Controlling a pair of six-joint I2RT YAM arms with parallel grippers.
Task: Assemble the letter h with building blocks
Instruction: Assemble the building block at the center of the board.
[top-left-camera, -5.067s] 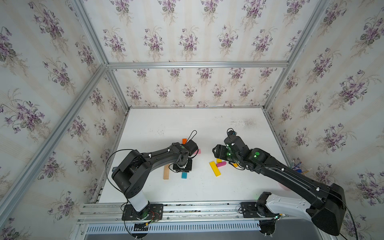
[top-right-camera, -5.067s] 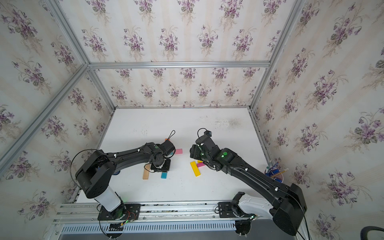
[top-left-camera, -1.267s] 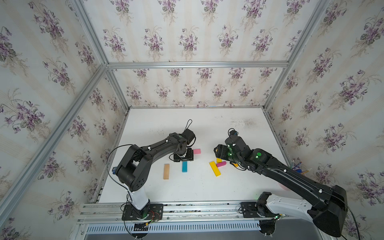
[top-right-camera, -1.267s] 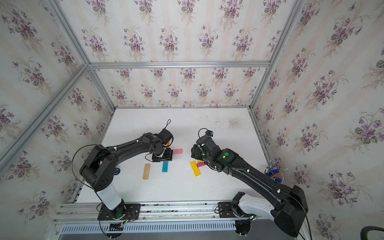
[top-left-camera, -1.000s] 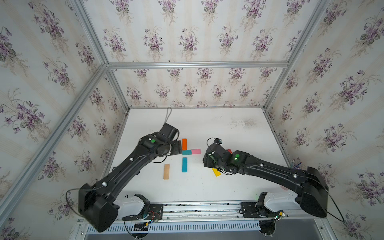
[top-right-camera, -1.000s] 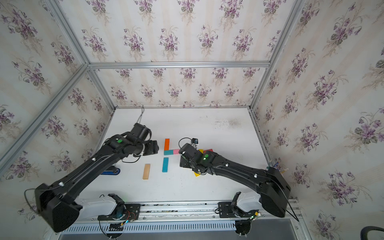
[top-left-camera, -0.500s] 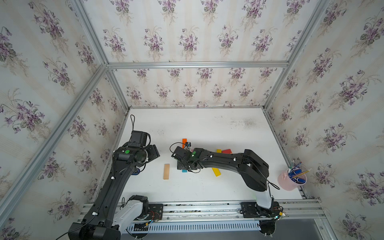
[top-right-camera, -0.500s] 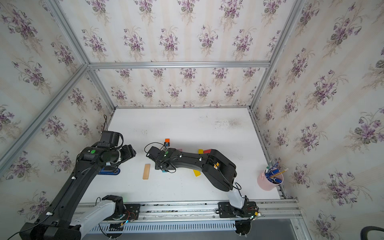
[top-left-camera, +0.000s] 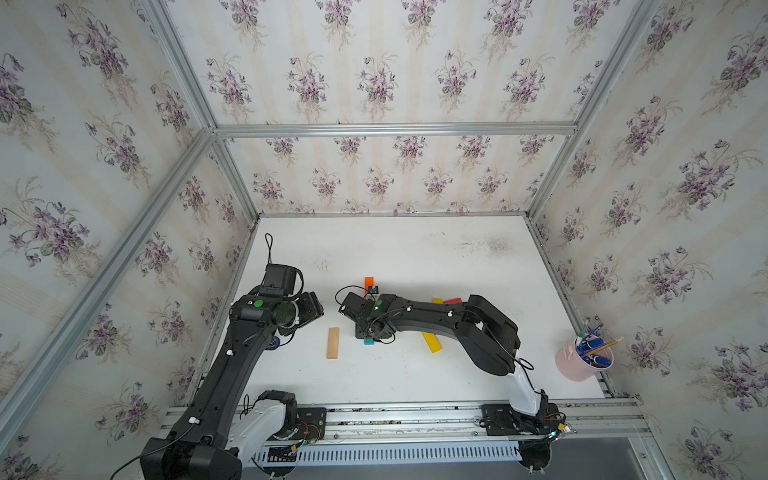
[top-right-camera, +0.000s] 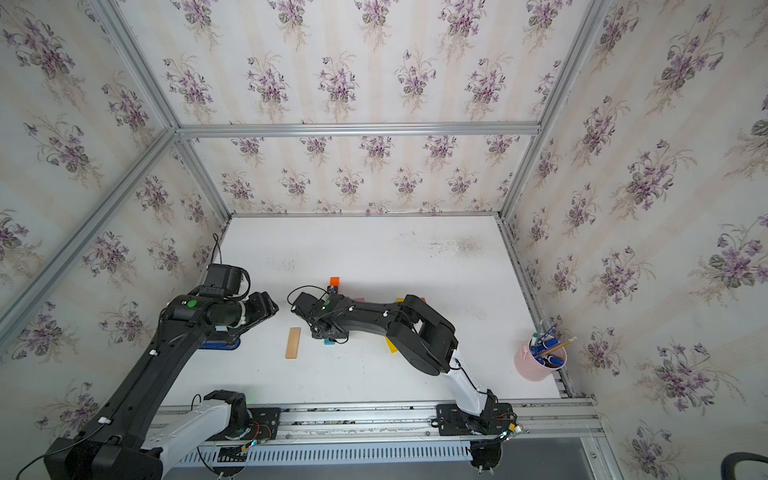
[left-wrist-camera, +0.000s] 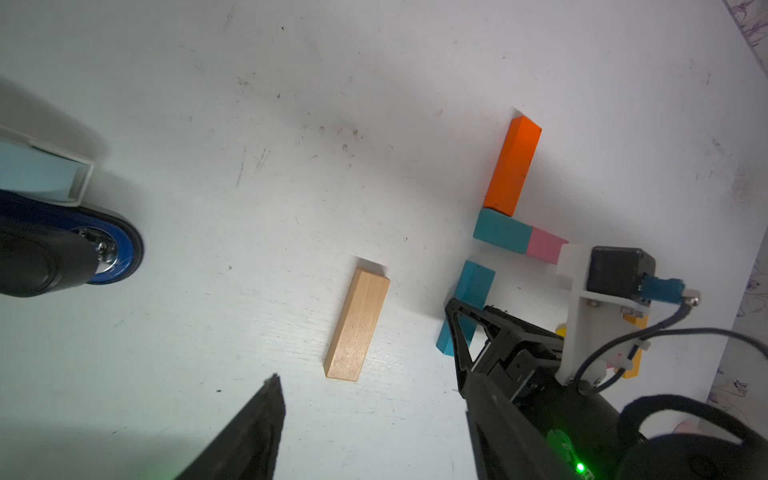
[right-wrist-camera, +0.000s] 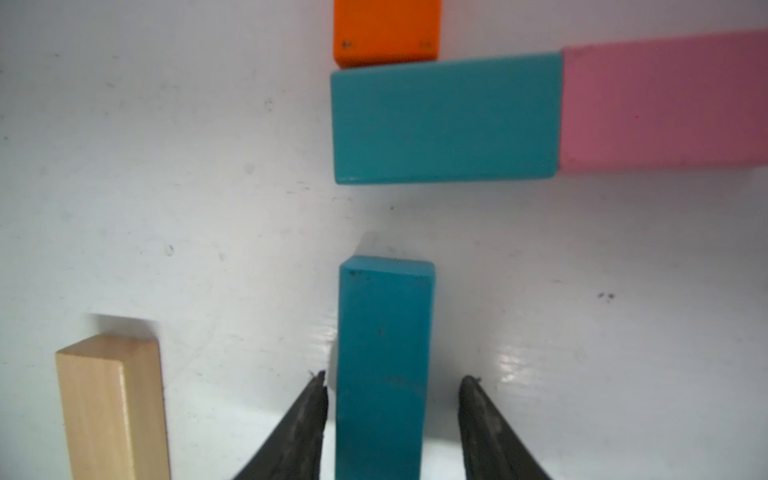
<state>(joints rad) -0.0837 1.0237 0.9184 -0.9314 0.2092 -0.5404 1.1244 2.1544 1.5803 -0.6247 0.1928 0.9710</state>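
Note:
An orange block (right-wrist-camera: 386, 33) butts end-on against a short teal block (right-wrist-camera: 444, 118), which joins a pink block (right-wrist-camera: 665, 104) in a row. Just below them lies a long teal block (right-wrist-camera: 384, 332). My right gripper (right-wrist-camera: 392, 376) straddles it, open, with a gap on each side. In a top view the right gripper (top-left-camera: 368, 332) covers most of that block. A plain wood block (top-left-camera: 333, 343) lies alone to the left. My left gripper (top-left-camera: 316, 309) hangs raised at the left, open and empty. Yellow (top-left-camera: 431, 341) and red (top-left-camera: 453, 300) blocks lie under the right arm.
A pink cup of pens (top-left-camera: 579, 361) stands at the right table edge. A blue round object (top-right-camera: 218, 344) sits by the left wall under the left arm. Papered walls and metal rails enclose the table.
My left arm has pulled back from the blocks to the left and risen. My right arm has swung across to the long teal block, and its jaws have narrowed around it.

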